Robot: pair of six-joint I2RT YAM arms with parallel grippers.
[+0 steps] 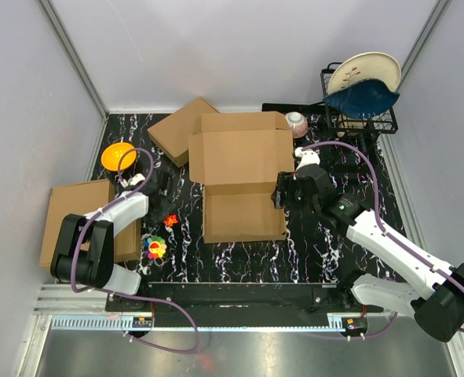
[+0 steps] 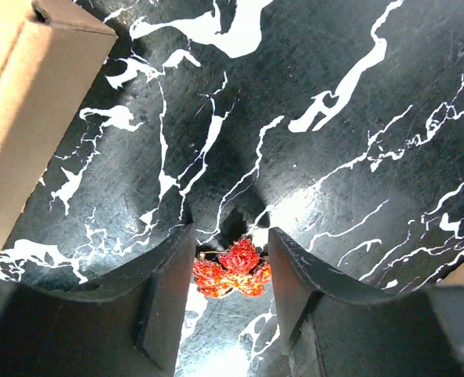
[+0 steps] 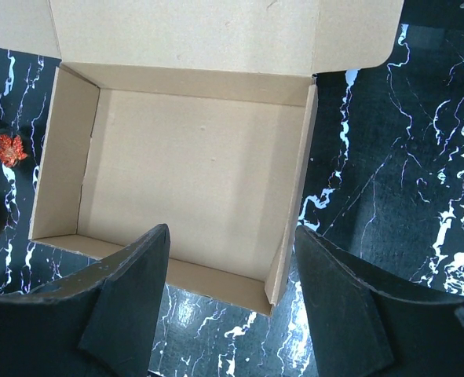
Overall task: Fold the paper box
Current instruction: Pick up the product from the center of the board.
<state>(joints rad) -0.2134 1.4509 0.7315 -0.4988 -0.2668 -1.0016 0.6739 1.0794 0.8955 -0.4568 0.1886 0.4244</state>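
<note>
The right gripper (image 3: 232,236) is hovering, fingers spread, over the paper box (image 3: 200,157); the left gripper (image 2: 232,236), also spread, is hanging near a red leaf (image 2: 232,271).

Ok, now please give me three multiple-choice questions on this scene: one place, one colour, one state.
1. Where is the orange bowl? A in the dish rack; B rear left of the table; C front right corner.
2. The small leaf-shaped thing is: A blue; B green; C red-orange.
3. The paper box is: A open on top; B shut; C lying flat, unfolded.
Answers: B, the top view shows it there; C, the left wrist view shows its colour; A, its walls stand and its floor shows.
</note>
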